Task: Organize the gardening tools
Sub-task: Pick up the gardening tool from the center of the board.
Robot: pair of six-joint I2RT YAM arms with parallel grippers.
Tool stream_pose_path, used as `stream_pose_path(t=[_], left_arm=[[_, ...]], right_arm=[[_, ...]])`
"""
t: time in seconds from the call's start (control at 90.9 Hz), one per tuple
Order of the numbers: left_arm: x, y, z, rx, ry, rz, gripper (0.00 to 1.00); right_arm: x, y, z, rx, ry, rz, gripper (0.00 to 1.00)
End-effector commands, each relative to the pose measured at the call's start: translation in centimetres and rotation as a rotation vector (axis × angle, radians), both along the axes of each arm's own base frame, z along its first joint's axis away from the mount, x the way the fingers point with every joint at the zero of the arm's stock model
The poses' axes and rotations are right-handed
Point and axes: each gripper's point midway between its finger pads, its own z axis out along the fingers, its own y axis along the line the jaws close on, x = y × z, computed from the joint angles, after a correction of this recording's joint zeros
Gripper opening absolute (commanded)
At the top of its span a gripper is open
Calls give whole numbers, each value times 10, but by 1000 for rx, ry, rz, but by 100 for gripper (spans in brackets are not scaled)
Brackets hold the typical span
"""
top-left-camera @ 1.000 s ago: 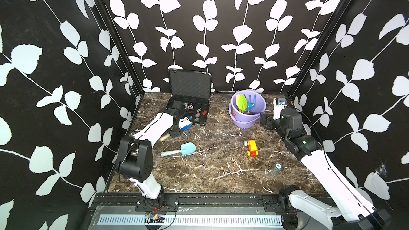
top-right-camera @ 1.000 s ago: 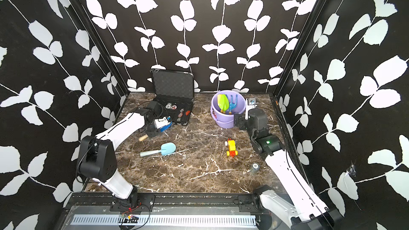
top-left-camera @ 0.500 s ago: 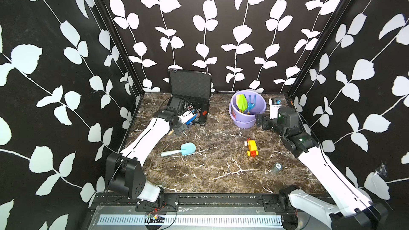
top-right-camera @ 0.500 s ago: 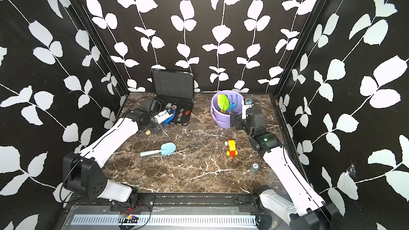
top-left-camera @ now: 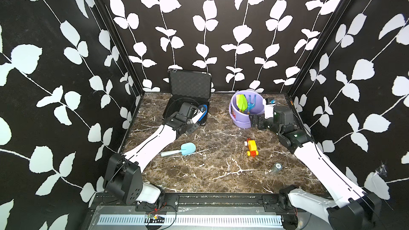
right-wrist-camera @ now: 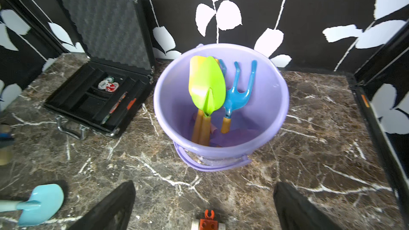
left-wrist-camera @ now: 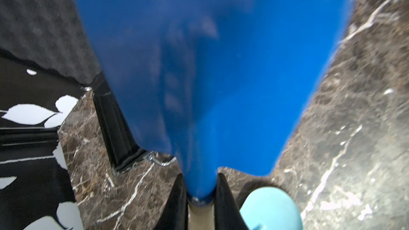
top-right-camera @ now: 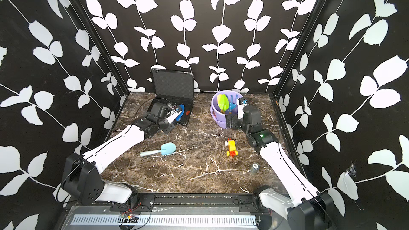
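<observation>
Blue shovel (left-wrist-camera: 210, 63) clamped by handle in left gripper (left-wrist-camera: 200, 186), blade straight ahead of jaws, over case (top-left-camera: 190, 82). Purple bucket (top-left-camera: 240, 122) well apart, toward right arm's side. Right gripper (right-wrist-camera: 203, 183) spread wide, empty, bucket just ahead. Likely next: left gripper releases shovel.

Black case (top-left-camera: 189, 85), open at the back left of the marble table (top-left-camera: 210, 173), foam-lined lid upright, round chips (right-wrist-camera: 108, 84) in one tray compartment. Yellow-and-red toy vehicle (top-left-camera: 251, 147) right of centre; small round jar (top-left-camera: 277, 167) nearer the front right, apart from it. Black walls (top-left-camera: 210, 29), white leaf print.
</observation>
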Motion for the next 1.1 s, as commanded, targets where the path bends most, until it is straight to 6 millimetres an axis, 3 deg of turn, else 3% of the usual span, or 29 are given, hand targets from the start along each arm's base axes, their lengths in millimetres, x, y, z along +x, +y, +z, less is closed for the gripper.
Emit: stream_pose_path(t=[0.0,0.275,0.55,0.814,1.089], left_arm=[[8,-10,31,-87,-125,48,0],[3,-26,39,-173,-182,41,0],[-7,-44,38,-301,-253,-16,0],[-17,-67,34,-417,-253,-84,0],[-21,-87,34,-482,-215,-149,0]], right_arm=[[6,11,16,65,-40,36,99],[5,37,17,180,-18,141,99],[-5,86,33,361,26,334,95],[-14,121,63,369,2,431,94],[-17,156,56,326,34,507,86]])
